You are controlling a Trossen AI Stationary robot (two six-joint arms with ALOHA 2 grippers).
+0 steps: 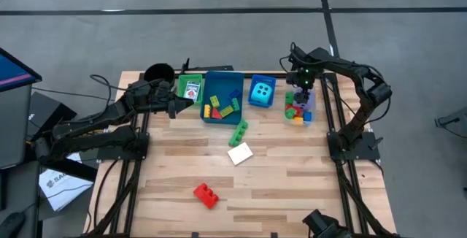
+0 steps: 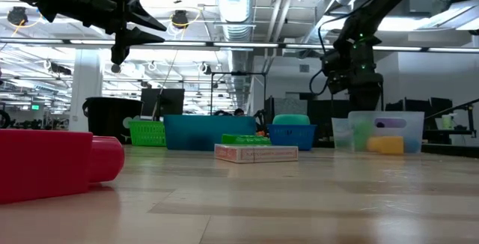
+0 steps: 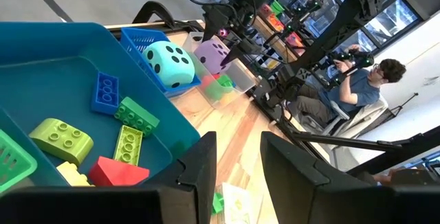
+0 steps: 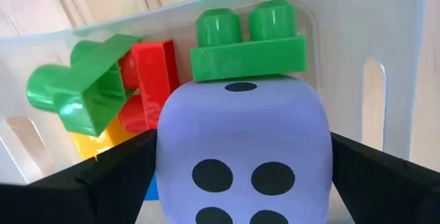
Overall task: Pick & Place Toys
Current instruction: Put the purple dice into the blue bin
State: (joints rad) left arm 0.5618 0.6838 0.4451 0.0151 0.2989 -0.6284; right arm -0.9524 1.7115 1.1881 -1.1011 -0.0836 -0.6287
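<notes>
My right gripper point(image 1: 303, 92) points down into the clear tray point(image 1: 309, 115) at the far right, open. Its fingers stand on either side of the purple dotted die point(image 4: 244, 148), which lies beside green point(image 4: 247, 42), red point(image 4: 148, 80) and yellow bricks. My left gripper point(image 1: 181, 106) hangs in the air by the near left corner of the blue tray point(image 1: 222, 74), its fingers point(image 3: 199, 169) a little apart with nothing between them. That tray holds several bricks point(image 3: 136, 114). A teal die point(image 1: 262, 90) sits in a blue basket. On the bare table lie a green brick point(image 1: 238, 132), a white card point(image 1: 239, 153) and a red brick point(image 1: 206, 194). My right gripper comes at the purple die from above, with one finger point(image 4: 117, 176) close against each of two opposite sides. Whether the fingers touch the die I cannot tell. The die rests beside the bricks in the clear tray.
A green tray point(image 1: 182, 85) with a picture card point(image 1: 193, 90) stands left of the blue tray, and a black cup point(image 1: 158, 72) at the far left corner. A person point(image 3: 357, 80) sits beyond the table's right side. The near half of the table holds only the red brick.
</notes>
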